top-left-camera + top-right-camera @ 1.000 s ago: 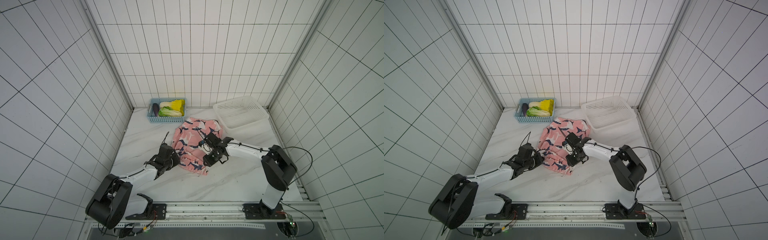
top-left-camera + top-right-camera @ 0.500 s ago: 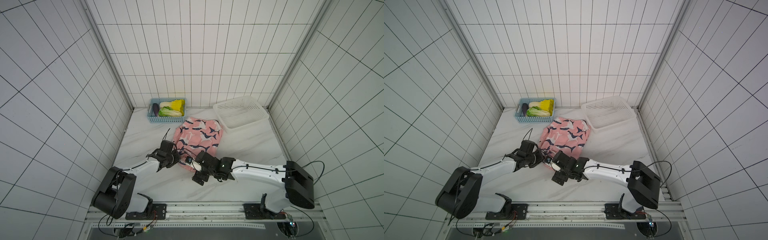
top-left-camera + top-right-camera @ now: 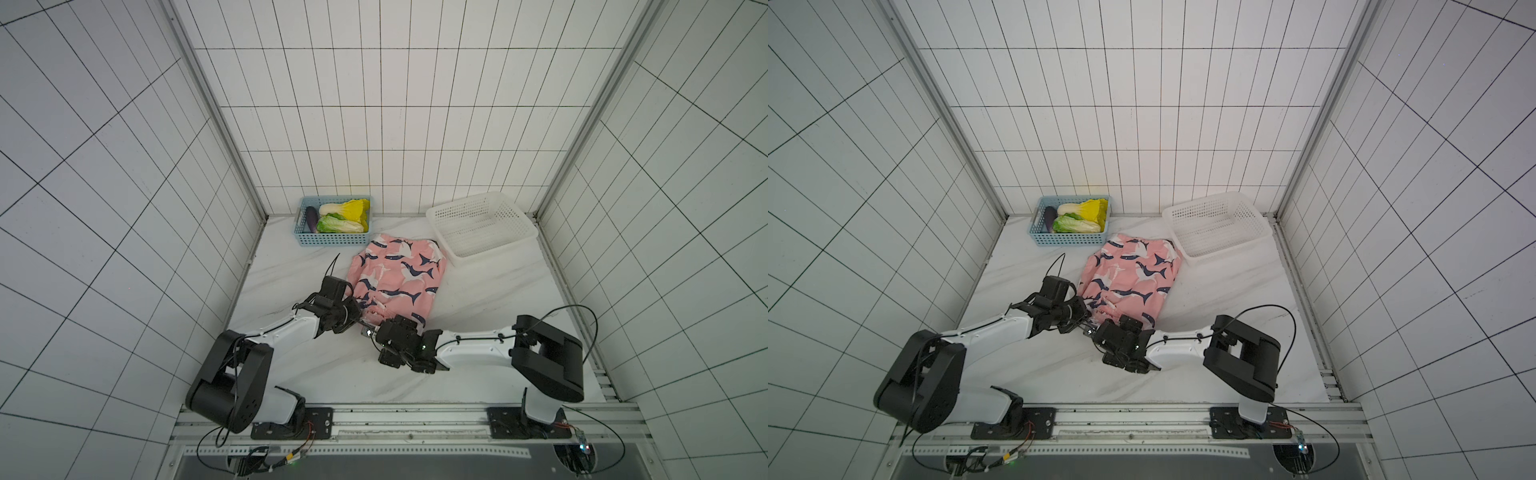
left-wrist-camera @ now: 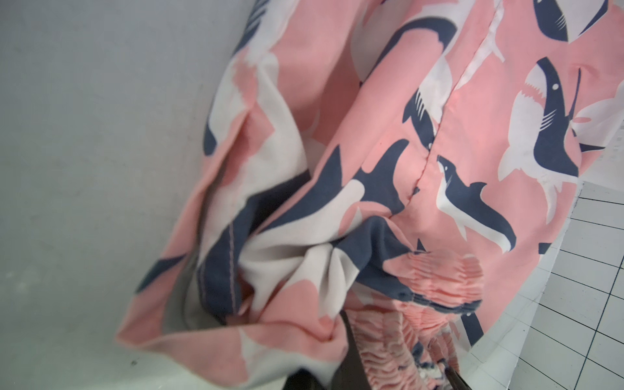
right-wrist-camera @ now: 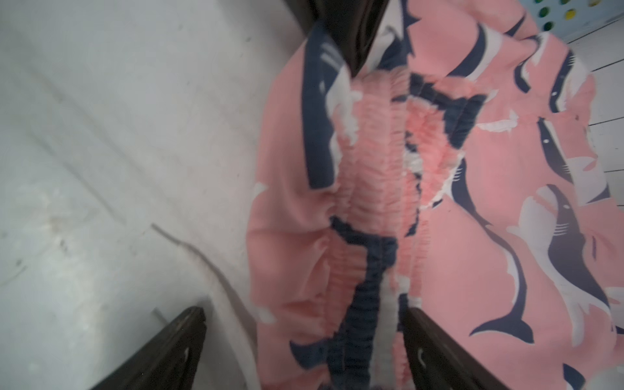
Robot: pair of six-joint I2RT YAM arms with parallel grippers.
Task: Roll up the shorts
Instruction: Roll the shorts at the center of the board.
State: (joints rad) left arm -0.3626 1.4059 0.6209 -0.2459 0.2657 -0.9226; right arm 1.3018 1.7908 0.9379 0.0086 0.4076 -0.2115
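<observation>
Across my white marbled tabletop (image 3: pixel 478 299), boxed by white tiled walls (image 3: pixel 374 124), the shorts (image 3: pixel 399 274) lie spread just in front of a blue basket (image 3: pixel 332 240) and a white basket (image 3: pixel 492 246). My left gripper (image 3: pixel 360 320) pinches their waistband (image 5: pixel 371 169). My right gripper (image 5: pixel 302 317) is spread wide over the waistband's near edge.

Two white-shelled arms with boxy black joints fill the lower frame in both top views: left arm (image 3: pixel 286 332) at lower left, right arm (image 3: pixel 478 347) at lower right. Thin black cables (image 3: pixel 582 316) loop off them. Black base plates (image 3: pixel 523 422) sit bolted to a silver rail (image 3: pixel 411 415). The right gripper (image 5: pixel 304 312) has dark, tapered fingers (image 5: pixel 152 354).
</observation>
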